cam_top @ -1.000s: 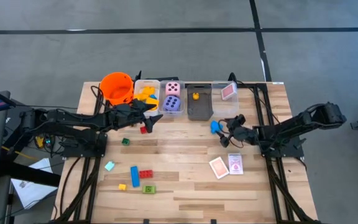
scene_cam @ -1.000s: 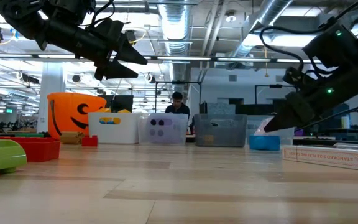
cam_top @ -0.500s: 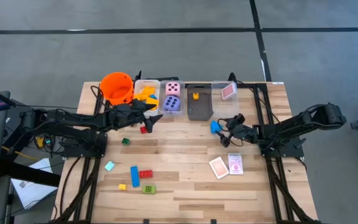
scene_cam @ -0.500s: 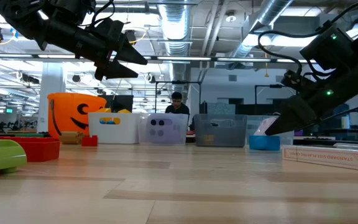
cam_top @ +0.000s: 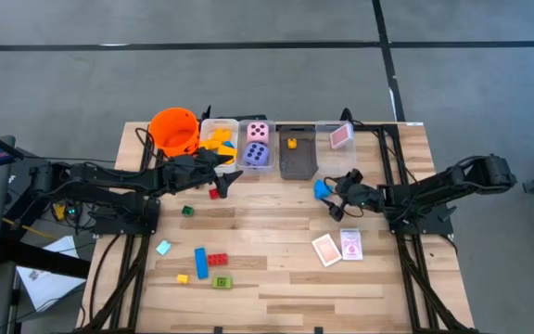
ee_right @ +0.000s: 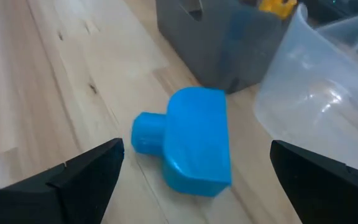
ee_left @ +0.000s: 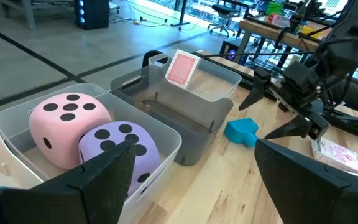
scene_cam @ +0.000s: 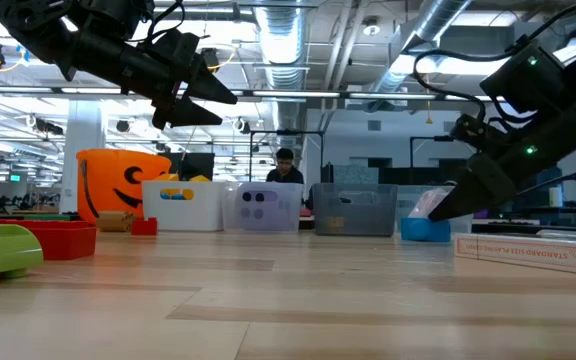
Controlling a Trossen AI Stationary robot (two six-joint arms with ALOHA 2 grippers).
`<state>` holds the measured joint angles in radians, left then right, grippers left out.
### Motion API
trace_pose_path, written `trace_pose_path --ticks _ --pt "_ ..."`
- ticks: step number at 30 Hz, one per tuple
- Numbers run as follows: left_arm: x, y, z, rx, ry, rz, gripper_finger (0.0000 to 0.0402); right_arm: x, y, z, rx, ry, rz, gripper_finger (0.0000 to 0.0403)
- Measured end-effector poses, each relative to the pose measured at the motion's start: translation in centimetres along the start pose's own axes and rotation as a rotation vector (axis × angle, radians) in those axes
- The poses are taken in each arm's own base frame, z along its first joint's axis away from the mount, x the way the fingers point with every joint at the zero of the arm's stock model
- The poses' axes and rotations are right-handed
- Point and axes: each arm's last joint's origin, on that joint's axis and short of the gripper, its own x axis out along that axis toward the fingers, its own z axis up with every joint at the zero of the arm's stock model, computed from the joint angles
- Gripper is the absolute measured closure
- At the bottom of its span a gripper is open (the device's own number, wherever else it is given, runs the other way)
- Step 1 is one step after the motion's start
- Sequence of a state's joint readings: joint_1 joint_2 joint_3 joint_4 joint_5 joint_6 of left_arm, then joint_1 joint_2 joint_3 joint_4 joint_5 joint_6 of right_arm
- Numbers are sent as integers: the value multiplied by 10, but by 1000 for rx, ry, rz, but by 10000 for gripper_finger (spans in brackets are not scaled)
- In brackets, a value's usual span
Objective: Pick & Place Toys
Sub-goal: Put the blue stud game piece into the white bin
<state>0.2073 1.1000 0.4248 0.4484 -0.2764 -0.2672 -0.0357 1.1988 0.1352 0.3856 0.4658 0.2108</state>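
A blue block (cam_top: 322,189) lies flat on the table in front of the grey bin (cam_top: 297,163); it also shows in the right wrist view (ee_right: 188,140). My right gripper (cam_top: 336,196) is open just to its right, fingers standing either side of the block without touching it. My left gripper (cam_top: 229,173) is open and empty, hovering above the table before the clear bin holding a pink die (ee_left: 67,127) and a purple die (ee_left: 120,146). A small red block (cam_top: 215,193) lies below it. Two pink-white cards (cam_top: 337,247) lie flat near the right.
An orange bucket (cam_top: 174,130) and a row of bins stand along the far edge: one with yellow blocks (cam_top: 217,141), one with the dice, the grey one, a clear one with a card (cam_top: 339,137). Several loose blocks (cam_top: 202,263) lie at the near left.
My right gripper has barely moved, staying open; the blue block has not moved.
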Motion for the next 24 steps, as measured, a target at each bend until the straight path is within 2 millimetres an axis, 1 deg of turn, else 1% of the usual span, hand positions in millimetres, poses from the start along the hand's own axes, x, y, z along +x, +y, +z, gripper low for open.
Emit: trace_pose_path --ticks 3,9,14,16,20,24 --pt "0 0 0 0 0 0 79 0 1 5 20 -44 12 3" --pt "0 0 0 0 1 -1 79 -3 4 22 106 -211 48 3" --pt "0 0 -1 3 11 0 79 -4 5 30 166 -282 67 3" --pt "0 0 -1 4 15 1 79 -5 5 31 212 -290 76 3" --pt "0 0 -1 4 15 1 79 -4 5 27 194 -250 107 3" --pt "0 0 -1 4 15 1 79 -1 2 18 172 -161 49 3"
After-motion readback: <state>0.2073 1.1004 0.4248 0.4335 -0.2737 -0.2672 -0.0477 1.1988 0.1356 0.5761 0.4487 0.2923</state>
